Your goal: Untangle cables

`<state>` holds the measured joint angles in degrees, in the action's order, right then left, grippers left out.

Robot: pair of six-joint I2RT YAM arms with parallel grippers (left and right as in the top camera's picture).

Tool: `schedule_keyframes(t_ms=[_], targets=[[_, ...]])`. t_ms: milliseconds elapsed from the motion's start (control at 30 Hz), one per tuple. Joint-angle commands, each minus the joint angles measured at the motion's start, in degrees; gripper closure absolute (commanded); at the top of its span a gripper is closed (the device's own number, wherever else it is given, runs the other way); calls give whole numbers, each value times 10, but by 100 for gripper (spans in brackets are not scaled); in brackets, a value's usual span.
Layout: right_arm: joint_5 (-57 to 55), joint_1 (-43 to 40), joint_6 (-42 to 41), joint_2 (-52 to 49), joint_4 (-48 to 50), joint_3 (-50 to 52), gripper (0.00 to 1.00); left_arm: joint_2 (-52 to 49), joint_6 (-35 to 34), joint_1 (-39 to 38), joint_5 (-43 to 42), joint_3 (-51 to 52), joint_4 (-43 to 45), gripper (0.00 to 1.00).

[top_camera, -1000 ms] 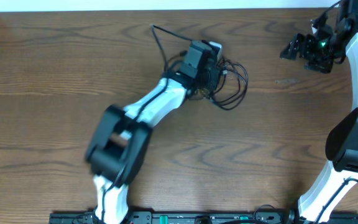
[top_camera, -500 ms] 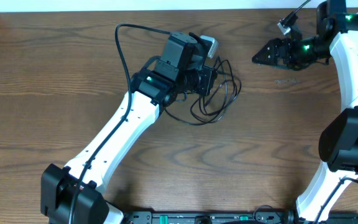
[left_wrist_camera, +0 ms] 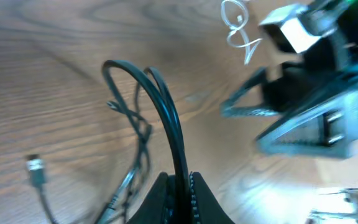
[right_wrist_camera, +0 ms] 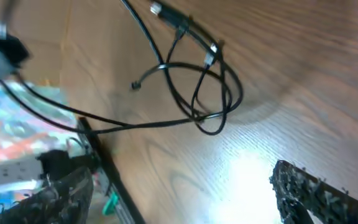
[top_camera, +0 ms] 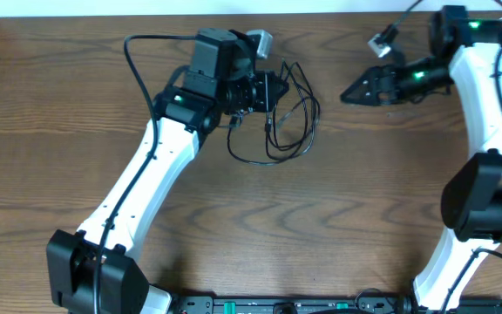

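Pinching the black cable (left_wrist_camera: 174,134) near 12 o'clock on the table (top_camera: 251,235), my left gripper (top_camera: 271,90) is clamped tight on one strand, its loops spilling toward 5 o'clock. My right gripper (top_camera: 349,93) hangs at 1 o'clock with its fingers (right_wrist_camera: 312,193) spread wide, touching nothing.

The overhead camera is looking straight down on the whole table (top_camera: 59,105) from far off, with the arm bases at the lower edge. The left wrist camera is sitting high up, facing along the left gripper (left_wrist_camera: 179,182) over the black cable (left_wrist_camera: 166,118) toward the right gripper (left_wrist_camera: 244,127). The right wrist camera is looking down aslant from slightly lower. All three are sharing that cable.
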<state>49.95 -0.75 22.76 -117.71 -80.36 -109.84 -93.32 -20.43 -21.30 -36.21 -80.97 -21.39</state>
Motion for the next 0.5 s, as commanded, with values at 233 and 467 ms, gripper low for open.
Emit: schedule_keyframes(t_ms=[233, 467], targets=[[-145, 99, -238, 4, 160, 74, 14, 81, -43, 9, -68, -3, 45, 93], [-262, 141, -402, 4, 308, 131, 17, 136, -43, 9, -66, -3, 53, 93]])
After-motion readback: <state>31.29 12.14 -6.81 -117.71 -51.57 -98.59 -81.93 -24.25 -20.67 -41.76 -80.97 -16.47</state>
